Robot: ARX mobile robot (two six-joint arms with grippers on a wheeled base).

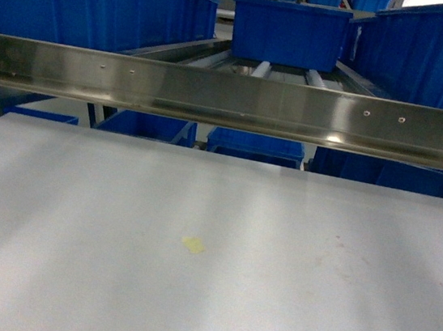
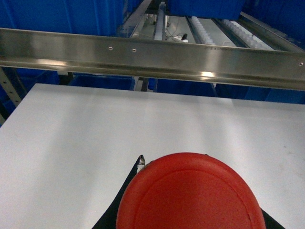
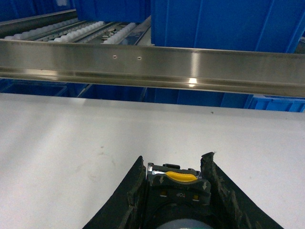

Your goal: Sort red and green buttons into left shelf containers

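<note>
The wide red mushroom cap of the red button (image 2: 190, 200) fills the bottom of the left wrist view. My left gripper (image 2: 174, 161) is shut on it, and one dark fingertip (image 2: 139, 163) shows beside the cap. My right gripper (image 3: 174, 161) is shut on the other button's dark blocky body (image 3: 177, 188), which has a yellow tab and the word TOP. Only a dull grey-green curve of its cap (image 3: 183, 225) shows at the frame's bottom edge. Neither gripper nor button appears in the head view. A large blue container (image 1: 88, 1) sits on the left of the shelf.
A steel rail (image 1: 230, 101) runs across the front of the roller shelf, above the far edge of the white table (image 1: 186, 308). More blue bins stand at the shelf's middle (image 1: 288, 31) and right (image 1: 432, 54), others below. A small yellow mark (image 1: 193, 245) lies on the table.
</note>
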